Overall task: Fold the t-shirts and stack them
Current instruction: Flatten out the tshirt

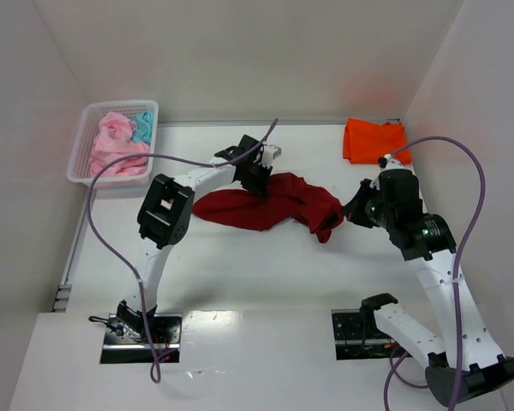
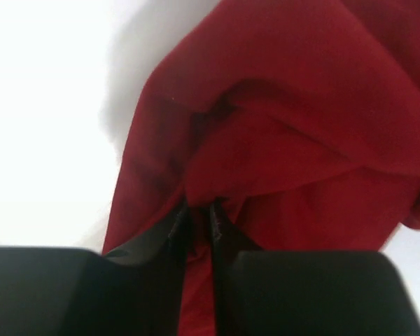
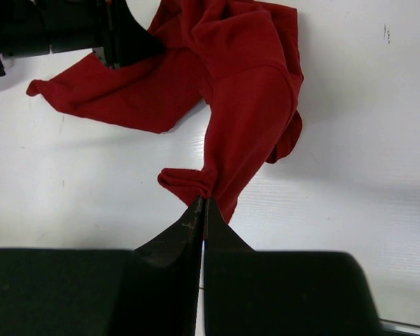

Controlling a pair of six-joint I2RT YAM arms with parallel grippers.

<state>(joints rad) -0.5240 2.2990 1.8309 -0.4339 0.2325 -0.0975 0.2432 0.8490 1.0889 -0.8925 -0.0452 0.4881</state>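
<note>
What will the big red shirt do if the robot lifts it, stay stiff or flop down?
Probably flop: the red shirt lies bunched in soft folds between the left gripper and the right gripper, both pinched shut on it. It seems light, being thin creased cloth. Pushed, it would likely crumple and drag, not roll.

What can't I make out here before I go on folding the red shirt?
Top view: the fingertips of the left gripper and right gripper, too small and dark to tell if shut; only wrist views show them shut on the red shirt.
Left wrist view: which part of the shirt is pinched; cloth fills the frame past its edges.
Top view: how many pink shirts the basket holds; they are bunched over the teal shirt.
</note>
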